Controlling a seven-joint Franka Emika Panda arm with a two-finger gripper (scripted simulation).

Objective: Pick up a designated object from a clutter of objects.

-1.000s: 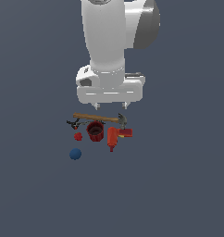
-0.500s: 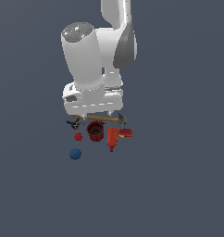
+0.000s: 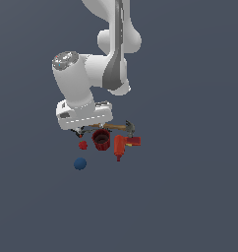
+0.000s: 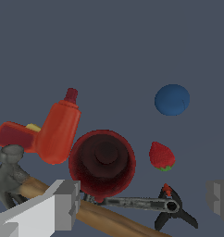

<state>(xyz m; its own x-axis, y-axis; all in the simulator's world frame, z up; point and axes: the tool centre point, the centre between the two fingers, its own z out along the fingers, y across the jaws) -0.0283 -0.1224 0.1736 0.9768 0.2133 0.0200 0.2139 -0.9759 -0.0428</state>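
Note:
The designated object (image 4: 172, 207) is a small black spiky tool with a red bit, lying across a thin grey metal wrench. It lies beside the hammer's wooden handle (image 4: 102, 218). My gripper (image 4: 142, 200) is open, and its grey fingers (image 4: 63, 203) straddle the tool without touching it. In the exterior view the gripper (image 3: 87, 129) hangs low over the left end of the clutter and hides part of the tool. The clutter also holds a dark red cup (image 4: 102, 162), a red drill (image 4: 58, 132), a small red knobbly piece (image 4: 161, 156) and a blue ball (image 4: 172, 99).
The hammer (image 3: 117, 127) lies behind the cup (image 3: 100, 139), its head toward the exterior view's right. The drill (image 3: 122, 145) is right of the cup. The red piece (image 3: 82, 145) and ball (image 3: 80, 164) sit just in front of the gripper. All rest on a plain dark grey floor.
The arm has swung toward the exterior view's left and dropped lower, bringing the hand over the left end of the clutter. The objects have not moved.

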